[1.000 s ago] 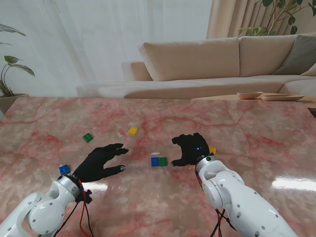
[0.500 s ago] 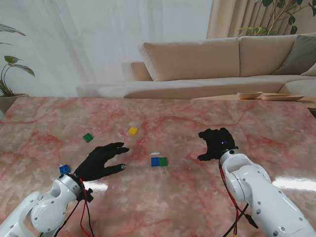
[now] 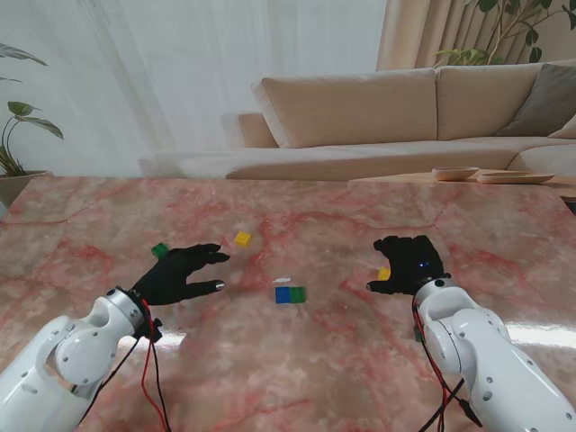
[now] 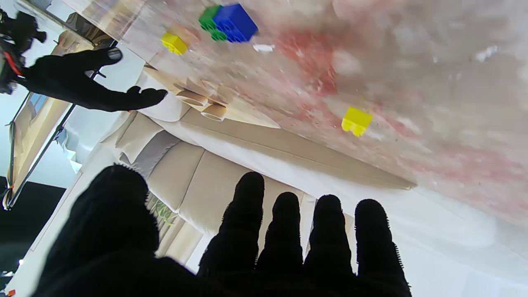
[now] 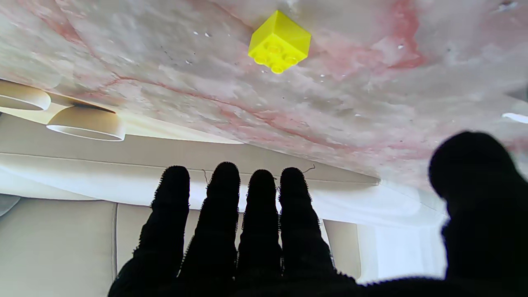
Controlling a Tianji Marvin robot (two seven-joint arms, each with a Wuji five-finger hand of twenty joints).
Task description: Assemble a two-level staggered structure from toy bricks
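A blue and green brick pair [image 3: 290, 294] sits side by side mid-table, also seen as blue [image 4: 235, 22] and green [image 4: 207, 18]. One yellow brick [image 3: 243, 239] [image 4: 356, 121] lies farther from me. Another yellow brick [image 3: 384, 273] [image 5: 279, 41] rests just left of my right hand [image 3: 409, 264], which hovers open with its fingers [image 5: 225, 214] straight and holds nothing. My left hand [image 3: 184, 273] is open with spread fingers [image 4: 284, 231], empty. A green brick [image 3: 160, 250] peeks out at its far left edge.
A small white scrap [image 3: 283, 280] lies just beyond the brick pair. A beige sofa [image 3: 360, 117] stands past the table's far edge, with shallow bowls [image 3: 490, 175] on a side surface at the right. A potted plant [image 3: 13, 135] stands at the far left.
My right hand swung right, away from the brick pair, and now sits beside the right yellow brick. My left hand moved farther from me, toward the green brick, and its arm now covers the near-left blue brick.
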